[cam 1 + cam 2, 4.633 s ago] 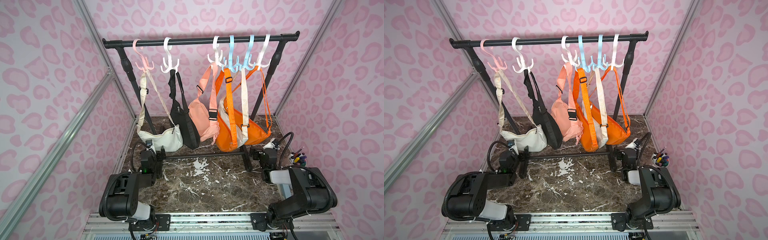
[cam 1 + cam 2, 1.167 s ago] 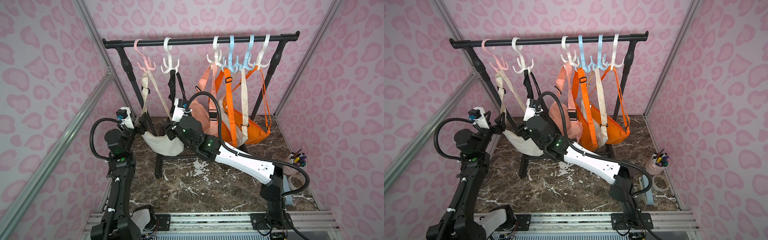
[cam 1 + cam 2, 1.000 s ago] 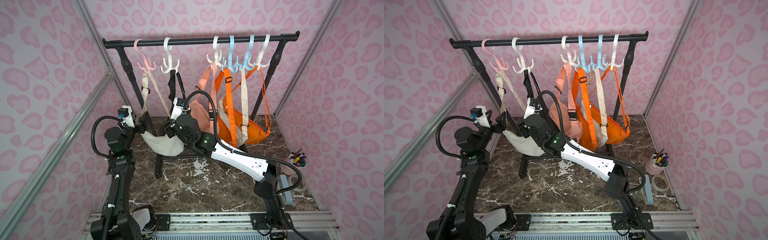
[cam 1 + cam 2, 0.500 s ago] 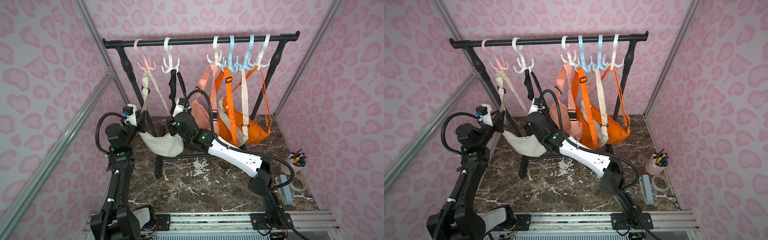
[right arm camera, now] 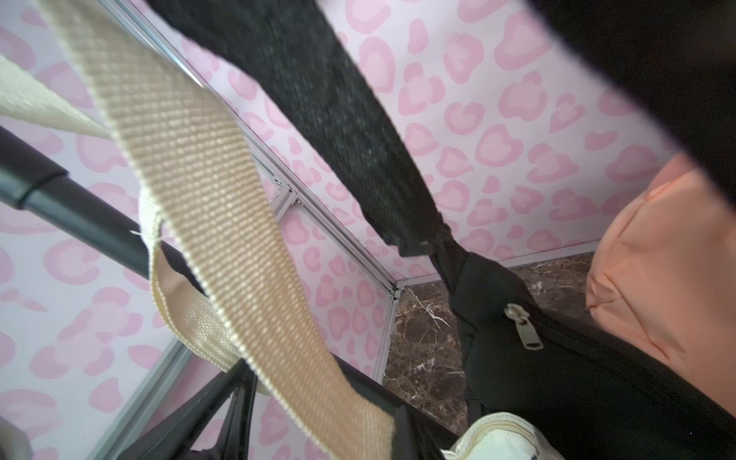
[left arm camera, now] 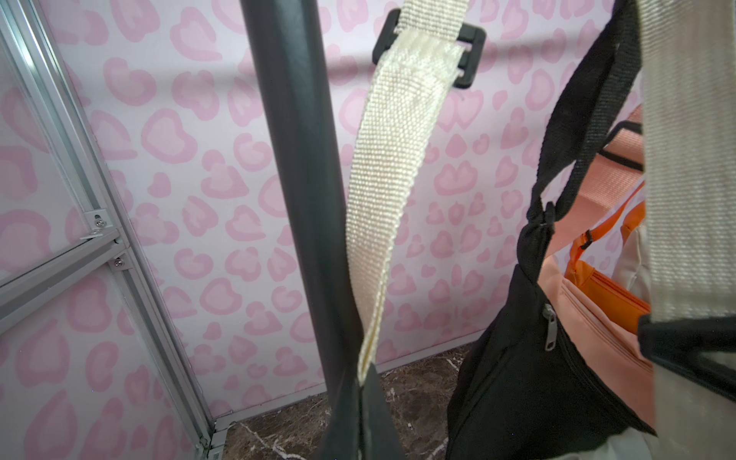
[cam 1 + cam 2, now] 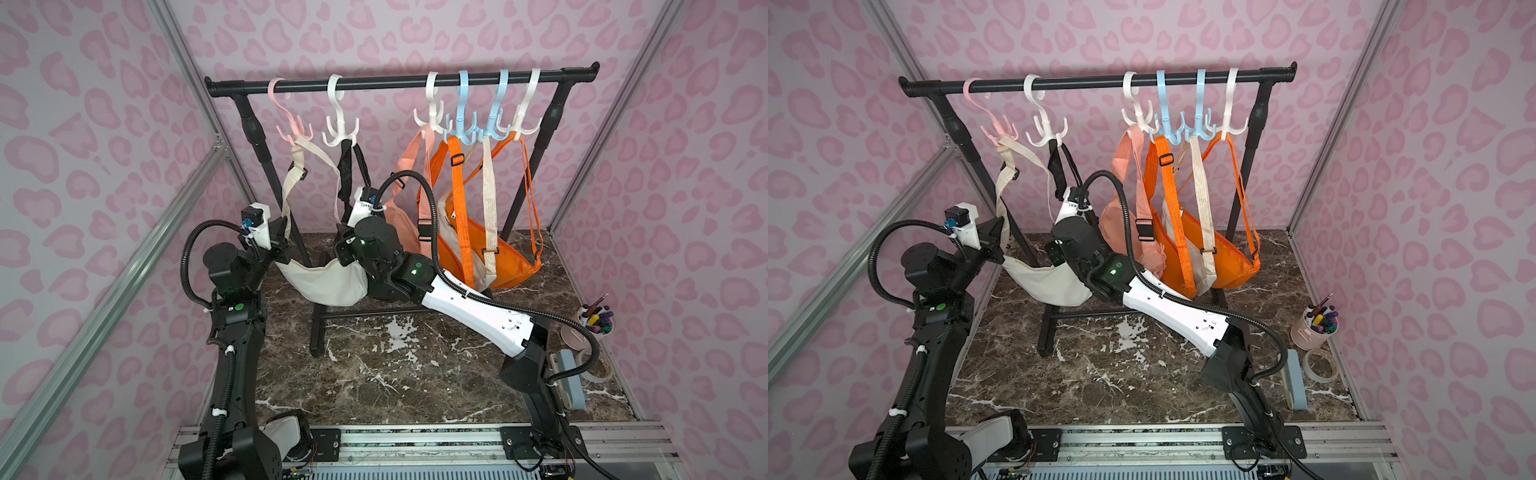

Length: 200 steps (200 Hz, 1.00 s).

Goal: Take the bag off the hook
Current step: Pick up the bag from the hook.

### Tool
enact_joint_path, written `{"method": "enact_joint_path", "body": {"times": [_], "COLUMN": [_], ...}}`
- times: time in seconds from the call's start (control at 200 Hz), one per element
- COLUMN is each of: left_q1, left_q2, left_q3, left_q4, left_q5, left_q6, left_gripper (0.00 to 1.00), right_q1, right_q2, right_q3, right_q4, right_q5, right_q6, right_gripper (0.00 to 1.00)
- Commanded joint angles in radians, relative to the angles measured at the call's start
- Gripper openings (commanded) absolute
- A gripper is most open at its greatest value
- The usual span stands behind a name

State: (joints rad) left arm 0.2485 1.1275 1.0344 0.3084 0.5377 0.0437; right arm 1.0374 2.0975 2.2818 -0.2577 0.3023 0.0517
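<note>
Top views: cream bag (image 7: pixel 328 284) sags like a hammock between the two grippers, its strap still looped on the pink hook (image 7: pixel 291 124) at the left end of the black rail (image 7: pixel 374 83). The left gripper (image 7: pixel 282 235) sits at the bag's left end and the right gripper (image 7: pixel 345 245) at its right end, both touching it. The jaw tips of both are hidden by wrist housings and fabric. The bag is smooth matte cloth and crescent shaped. A black bag strap (image 7: pixel 347 166) hangs on the next white hook, with a peach bag (image 7: pixel 399 216) and orange bags (image 7: pixel 507 266) further right. The layout is the same with cream bag (image 7: pixel 1050 286), left gripper (image 7: pixel 998 237), right gripper (image 7: pixel 1059 249) and pink hook (image 7: pixel 998 124).

Left wrist: left gripper (image 6: pixel 364 398) has its jaws pressed together, pinching the cream strap (image 6: pixel 382 179) edge-on. The strap is coarse woven webbing and runs up to a black plastic buckle (image 6: pixel 430 44) near the frame edge. The rack post (image 6: pixel 302 179) is just beside the strap. A black bag (image 6: pixel 529 358) with a metal zipper pull is partly cut off.

Right wrist: cream strap (image 5: pixel 223 223) runs down into the closed jaws of the right gripper (image 5: pixel 398 422), with the pinch point cut by the frame edge. A cream bag corner (image 5: pixel 498 438) with zipper is just beside them. The black bag (image 5: pixel 557 378) and peach bag (image 5: pixel 657 259) are close and mostly sharp.
</note>
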Motion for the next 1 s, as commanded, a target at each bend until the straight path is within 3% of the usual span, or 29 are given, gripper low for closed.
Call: {"method": "enact_joint_path", "body": {"times": [0.0, 0.205, 0.595, 0.995], "left_q1": [0.0, 0.0, 0.0, 0.0], "left_q2": [-0.015, -0.038, -0.044, 0.002], "left_q3": [0.025, 0.087, 0.362, 0.614], "left_q4": [-0.012, -0.083, -0.318, -0.43], "left_q5": [0.005, -0.037, -0.191, -0.237], "left_q6": [-0.043, -0.1, -0.259, -0.374], "left_gripper": [0.04, 0.04, 0.04, 0.04], "right_q1": [-0.001, 0.013, 0.018, 0.056], "right_q2": [0.0, 0.004, -0.025, -0.057], "right_q3": [0.029, 0.109, 0.198, 0.21], "right_q4": [-0.015, -0.042, 0.006, 0.108], "right_q5": [-0.021, -0.056, -0.124, -0.233], "right_q6": [0.014, 0.011, 0.034, -0.01], "right_gripper": [0.0, 0.0, 0.0, 0.0]}}
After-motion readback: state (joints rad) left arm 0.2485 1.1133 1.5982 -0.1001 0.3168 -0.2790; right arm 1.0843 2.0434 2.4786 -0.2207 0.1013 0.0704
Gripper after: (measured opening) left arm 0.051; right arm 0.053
